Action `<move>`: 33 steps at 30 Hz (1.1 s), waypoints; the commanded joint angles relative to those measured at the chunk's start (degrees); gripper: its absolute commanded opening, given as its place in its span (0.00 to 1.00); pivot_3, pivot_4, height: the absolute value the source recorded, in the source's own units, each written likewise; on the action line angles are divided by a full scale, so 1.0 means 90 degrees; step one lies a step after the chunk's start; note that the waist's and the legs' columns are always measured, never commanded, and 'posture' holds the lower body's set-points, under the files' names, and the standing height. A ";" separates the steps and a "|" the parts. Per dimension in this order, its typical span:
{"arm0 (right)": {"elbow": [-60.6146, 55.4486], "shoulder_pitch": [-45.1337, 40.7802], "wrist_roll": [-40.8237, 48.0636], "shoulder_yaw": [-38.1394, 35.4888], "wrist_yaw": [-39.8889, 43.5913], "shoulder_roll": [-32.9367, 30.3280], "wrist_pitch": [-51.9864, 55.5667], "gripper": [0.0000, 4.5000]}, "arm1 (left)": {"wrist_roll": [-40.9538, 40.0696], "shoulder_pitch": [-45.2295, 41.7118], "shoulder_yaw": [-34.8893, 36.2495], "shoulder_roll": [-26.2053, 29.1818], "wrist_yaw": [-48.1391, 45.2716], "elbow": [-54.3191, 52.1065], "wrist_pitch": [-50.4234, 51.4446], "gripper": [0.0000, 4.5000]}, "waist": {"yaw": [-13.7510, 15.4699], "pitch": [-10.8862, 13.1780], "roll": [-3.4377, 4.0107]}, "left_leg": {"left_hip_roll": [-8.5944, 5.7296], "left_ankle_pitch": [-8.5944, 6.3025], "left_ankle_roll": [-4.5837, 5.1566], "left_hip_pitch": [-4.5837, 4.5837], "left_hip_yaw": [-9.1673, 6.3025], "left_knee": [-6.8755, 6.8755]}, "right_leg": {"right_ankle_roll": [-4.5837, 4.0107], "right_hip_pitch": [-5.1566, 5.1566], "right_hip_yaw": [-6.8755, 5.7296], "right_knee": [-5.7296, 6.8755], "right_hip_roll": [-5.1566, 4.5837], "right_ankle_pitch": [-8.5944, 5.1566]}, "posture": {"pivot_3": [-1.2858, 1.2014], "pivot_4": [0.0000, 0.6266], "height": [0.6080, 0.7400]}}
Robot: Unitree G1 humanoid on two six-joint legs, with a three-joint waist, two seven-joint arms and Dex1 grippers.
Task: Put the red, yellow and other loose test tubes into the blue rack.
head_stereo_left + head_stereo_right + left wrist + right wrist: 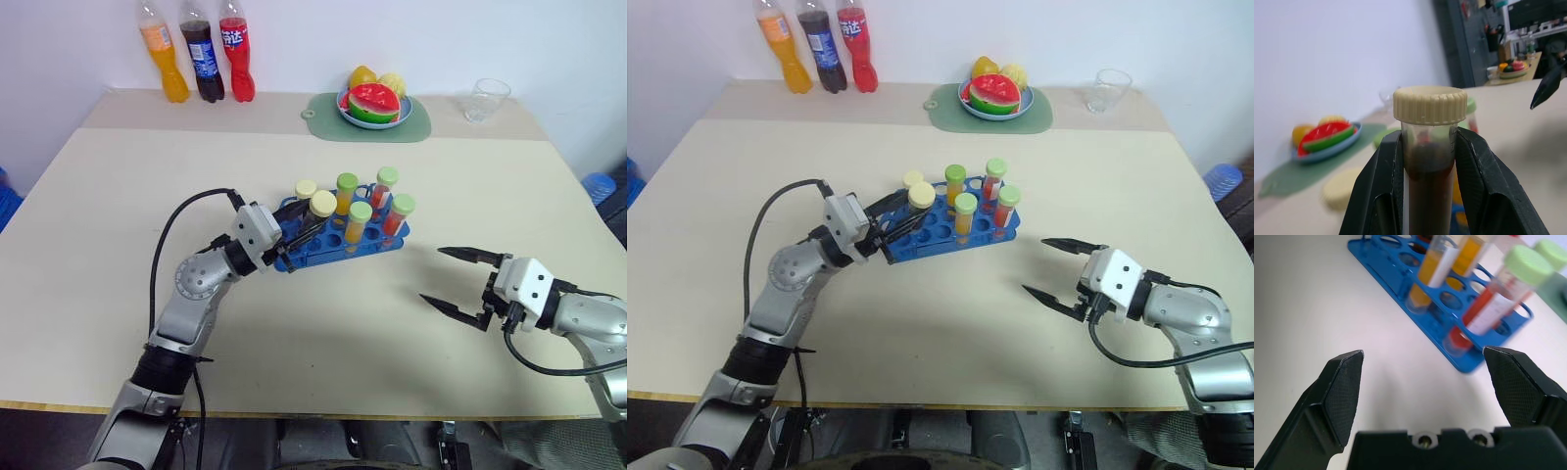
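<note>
Left wrist view gives me my clearest read: my left gripper (pixel 1427 186) is clamped on a test tube with a cream cap (pixel 1430 105), both black fingers (pixel 1378 191) pressed against the clear wall just under the cap, dark brown liquid inside. From the head camera I see that gripper (pixel 306 227) held over the near left end of the blue rack (pixel 338 240), the tube's cream cap showing above the rack's holes; I can't tell whether the tube's bottom has entered a hole. The rack sits near the middle of the table (pixel 118 196), slightly skewed, and already carries several upright tubes: a second cream-capped one (pixel 306 189) at the far left, and green-capped ones with yellow-orange (pixel 345 196) and red contents (pixel 396 217). My right gripper (pixel 460 282) hangs released to the right of the rack, well apart from it, fingers spread wide with nothing between them; in its wrist view the rack (pixel 1400 269) lies ahead between the two open fingers. At the back of the table I see three soda bottles (pixel 196 54), a bowl of toy fruit (pixel 372 103) on a green mat (pixel 323 116), and a clear glass (pixel 486 100).
</note>
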 commanded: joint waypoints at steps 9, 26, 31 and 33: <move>-0.0880 0.0671 0.0444 -0.1080 0.0089 -0.0299 0.0617 0.96 | -0.0048 0.0210 0.0048 -0.0376 -0.0158 0.0041 -0.0082 0.28 | -0.0019 -0.0001 0.0002 | 0.0010 -0.0006 0.0009 0.0018 -0.0001 -0.0001 | 0.0003 0.0013 0.0000 0.0000 0.0011 -0.0001 | 0.52 0.24 1.00; -0.0904 0.0995 0.0448 -0.1149 0.0011 0.0003 0.0618 0.96 | 0.0041 0.0357 0.0233 -0.0297 -0.0140 0.0509 -0.0012 0.28 | -0.0007 -0.0005 0.0008 | 0.0012 -0.0007 0.0012 0.0035 -0.0001 0.0000 | -0.0015 0.0030 0.0000 0.0000 0.0011 -0.0011 | 0.52 0.24 1.00; -0.1049 0.1234 0.0604 -0.1282 -0.0011 0.0069 0.0740 0.96 | 0.0034 0.0339 0.0294 -0.0272 -0.0190 0.0731 -0.0087 0.28 | -0.0014 -0.0005 0.0008 | 0.0012 -0.0008 0.0013 0.0034 -0.0001 0.0000 | -0.0014 0.0030 -0.0001 0.0000 0.0011 -0.0011 | 0.52 0.24 1.00; -0.1054 0.1291 0.0622 -0.1316 -0.0041 0.0092 0.0747 0.96 | -0.0040 0.0368 0.0291 -0.0263 -0.0271 0.0732 -0.0053 0.28 | -0.0021 -0.0005 0.0008 | 0.0015 -0.0009 0.0014 0.0035 -0.0002 -0.0001 | -0.0014 0.0029 -0.0001 0.0000 0.0013 -0.0011 | 0.52 0.24 1.00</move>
